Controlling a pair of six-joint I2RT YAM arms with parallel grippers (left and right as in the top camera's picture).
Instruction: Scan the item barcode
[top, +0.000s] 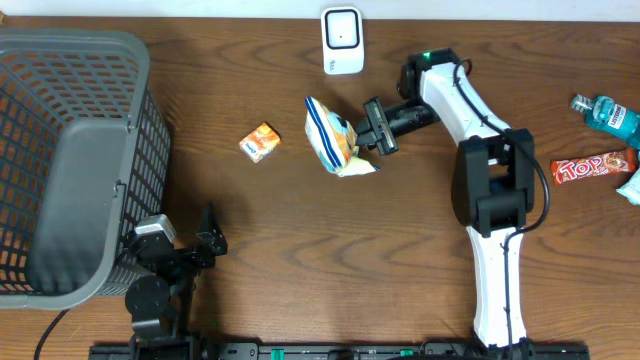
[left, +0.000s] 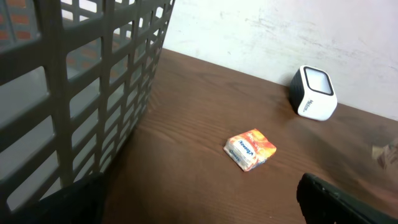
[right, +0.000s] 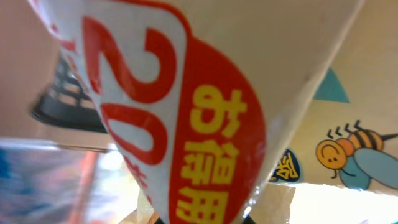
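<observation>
Far left: grey mesh basket (top: 135, 120) on the brown table (top: 300, 260), taking up the left edge. Just right of its lower corner sits the left gripper (top: 207, 238), raised above the table, pointing toward the middle. Its fingers (left: 339, 202) are spread wide with nothing between them; in the left wrist view they show only as dark shapes at the bottom corners. The same view has the basket wall (left: 93, 93) close on the left.

Next right: small orange packet (top: 260, 142) lying flat on the table by itself, well apart from both grippers. Also seen from the left wrist (left: 250, 149).

Centre: snack bag (top: 330, 135), white and blue with a yellow patch, pinched at its right edge by the right gripper (top: 362, 132), jaws clenched on the bag. It sits below and slightly left of the white scanner (top: 342, 40), which stands at the table's far edge (left: 314, 92). Bag and scanner are apart. Can't tell if the bag is off the table. In the right wrist view the bag (right: 205, 124) fills the frame: red label with yellow characters, cartoon bee at right.

Right of that: the white right arm (top: 490, 200) runs from the near edge up to the bag.

Far right: blue mouthwash bottle (top: 610, 115), and below it a red chocolate bar (top: 592, 168).
</observation>
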